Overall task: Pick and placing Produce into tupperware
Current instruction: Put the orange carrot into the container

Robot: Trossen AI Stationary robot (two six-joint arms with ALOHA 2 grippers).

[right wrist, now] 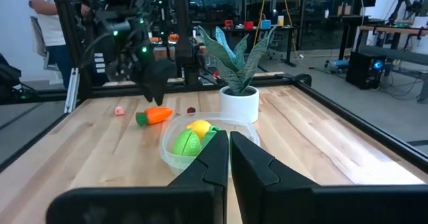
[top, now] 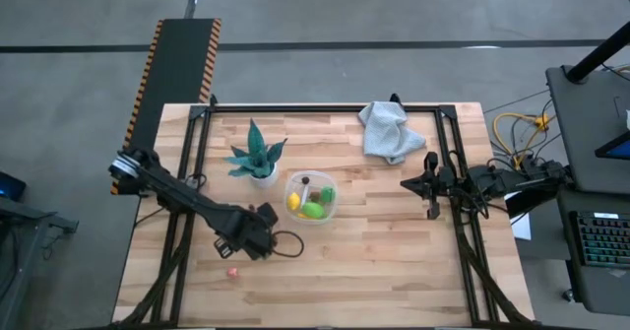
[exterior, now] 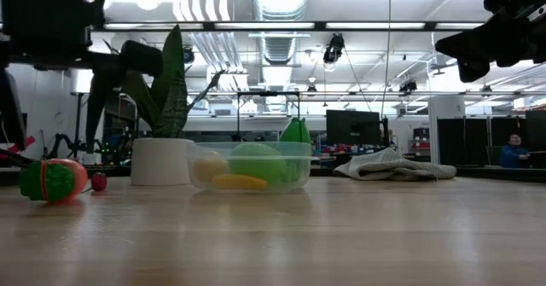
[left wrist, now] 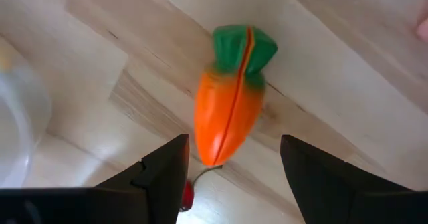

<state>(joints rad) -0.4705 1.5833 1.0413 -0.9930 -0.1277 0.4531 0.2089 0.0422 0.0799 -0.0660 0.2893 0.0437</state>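
The clear tupperware (top: 310, 198) stands mid-table and holds yellow, green and dark brown produce pieces. An orange carrot with a green top (left wrist: 231, 107) lies on its side on the wood, left of the tub. My left gripper (left wrist: 234, 147) hangs open above the carrot, one finger on either side of its pointed end, touching nothing. A small red piece (left wrist: 186, 196) lies by the carrot's tip. A pink piece (top: 232, 271) lies nearer the near edge. My right gripper (right wrist: 229, 150) is shut and waits over the table's right side (top: 428, 187).
A spiky teal plant in a white pot (top: 256, 161) stands just left of the tub, toward the far side. A pale grey cloth (top: 389, 130) lies crumpled near the far right. Bare wood stretches along the near half of the table (top: 374, 271). A black frame runs around the table (top: 325, 107).
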